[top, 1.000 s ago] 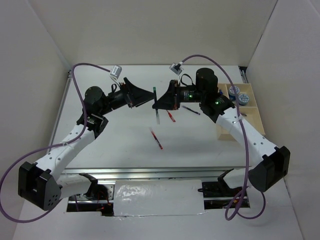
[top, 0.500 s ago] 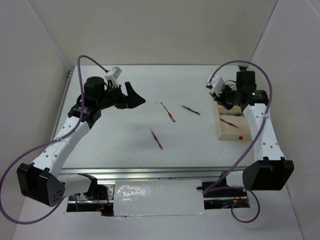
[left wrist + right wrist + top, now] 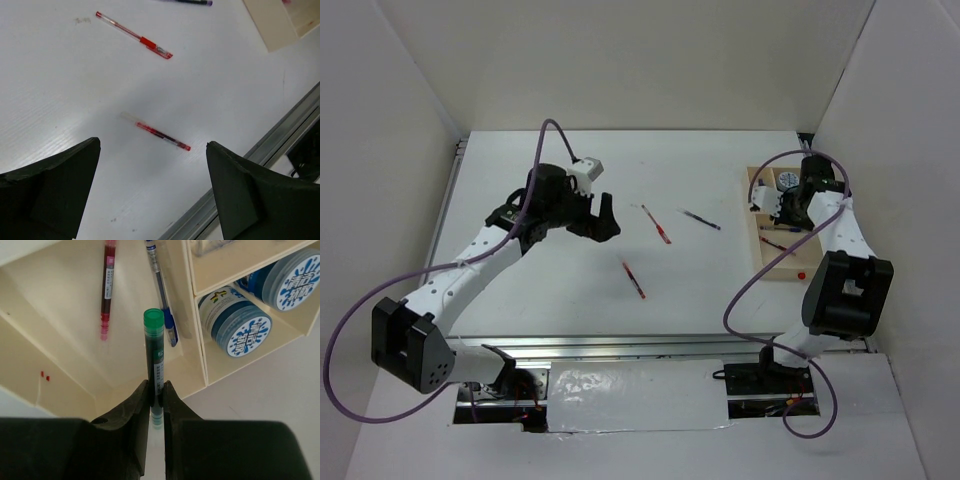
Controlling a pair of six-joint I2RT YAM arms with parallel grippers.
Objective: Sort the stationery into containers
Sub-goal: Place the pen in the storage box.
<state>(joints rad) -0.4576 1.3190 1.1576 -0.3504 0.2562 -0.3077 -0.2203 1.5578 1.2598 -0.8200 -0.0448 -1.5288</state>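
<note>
My right gripper (image 3: 156,385) is shut on a green pen (image 3: 154,350) and holds it over the long compartment of the beige tray (image 3: 65,315). A red pen (image 3: 107,290) and a blue pen (image 3: 162,295) lie in that compartment. Two blue-and-white jars (image 3: 235,322) sit in one side compartment. My left gripper (image 3: 152,170) is open and empty above the table, over a red pen (image 3: 162,135). A second red pen (image 3: 135,36) lies further off. In the top view the left gripper (image 3: 603,218) is left of the two red pens (image 3: 634,280) and a dark pen (image 3: 702,219).
The tray (image 3: 782,268) stands at the right of the table, by the right wall. The table's metal front rail (image 3: 260,155) runs close beyond the nearer red pen. Small red bits (image 3: 45,375) lie in the tray's near compartment.
My right arm has drawn back over the tray with the green pen. My left gripper has moved down toward the table.
</note>
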